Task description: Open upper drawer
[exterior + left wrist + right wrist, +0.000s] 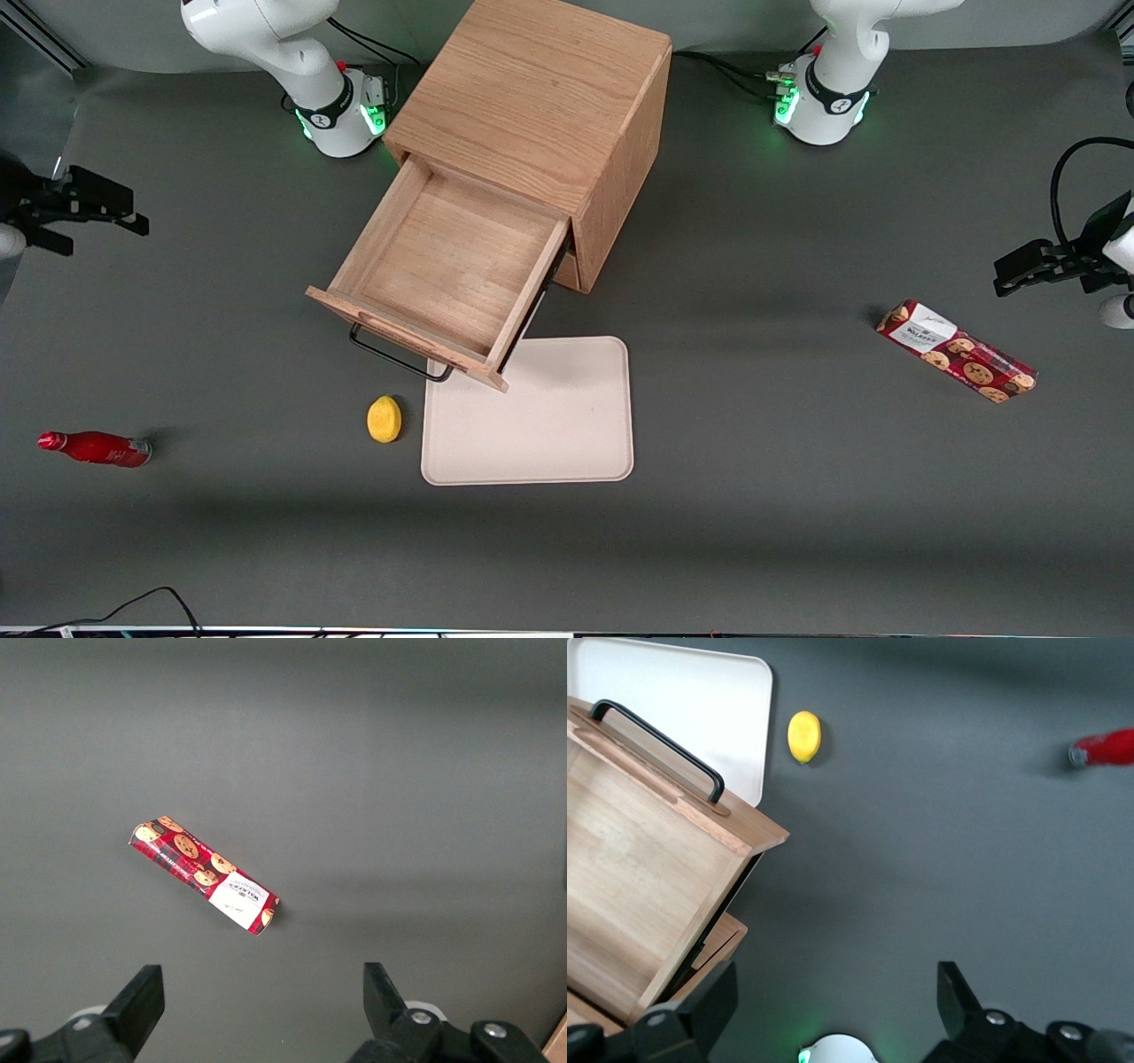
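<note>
The upper drawer (443,266) of the light wooden cabinet (540,97) is pulled far out toward the front camera. Its wooden inside is bare, and its dark bar handle (394,354) hangs off the front panel. The right wrist view shows the same drawer (647,868) and handle (660,744) from above. My right gripper (102,220) hovers toward the working arm's end of the table, well away from the drawer and touching nothing. It is open (833,988), with only grey table and the arm's white base between its fingers.
A cream tray (549,443) lies on the table under the drawer's front corner, with a yellow lemon (384,418) beside it. A red bottle (96,448) lies toward the working arm's end. A red cookie box (957,350) lies toward the parked arm's end.
</note>
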You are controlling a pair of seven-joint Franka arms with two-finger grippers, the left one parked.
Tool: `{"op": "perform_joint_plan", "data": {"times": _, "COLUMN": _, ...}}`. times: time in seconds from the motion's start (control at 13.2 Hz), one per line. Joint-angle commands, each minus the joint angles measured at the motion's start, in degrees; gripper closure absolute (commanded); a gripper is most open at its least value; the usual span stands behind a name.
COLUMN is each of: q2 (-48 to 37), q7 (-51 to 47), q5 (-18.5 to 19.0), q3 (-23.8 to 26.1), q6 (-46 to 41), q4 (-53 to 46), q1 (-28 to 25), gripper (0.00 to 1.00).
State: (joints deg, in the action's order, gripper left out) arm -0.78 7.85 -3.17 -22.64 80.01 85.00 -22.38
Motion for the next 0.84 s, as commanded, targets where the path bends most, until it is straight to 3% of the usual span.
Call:
{"op": "perform_joint_plan", "data": {"times": 0.0, "q2": -13.0, "q7": -7.4, "q5": 3.78, "q3": 6.19, "q6": 8.82, "q4": 18.49, "q1": 2.24, "gripper": 0.0}}
{"op": "perform_joint_plan", "data": {"times": 0.23, "q2": -16.36, "q7": -7.5, "q5": 3.96, "q3": 8.22, "q6": 13.5, "q4": 26.87, "q1": 6.82, "gripper": 0.0}}
{"op": "perform_joint_plan", "data": {"times": 0.53, "q2": -13.64, "q7": -6.09, "q5": 8.43, "q3": 8.05, "q6": 12.9, "q4": 24.08, "q1": 10.43, "gripper": 0.0}}
{"op": "perform_joint_plan", "data": {"times": 0.76, "q2": -11.19, "q7": -6.18, "q5": 8.79, "q3": 7.87, "q6": 12.72, "q4": 21.62, "q1": 12.44, "gripper": 0.0}}
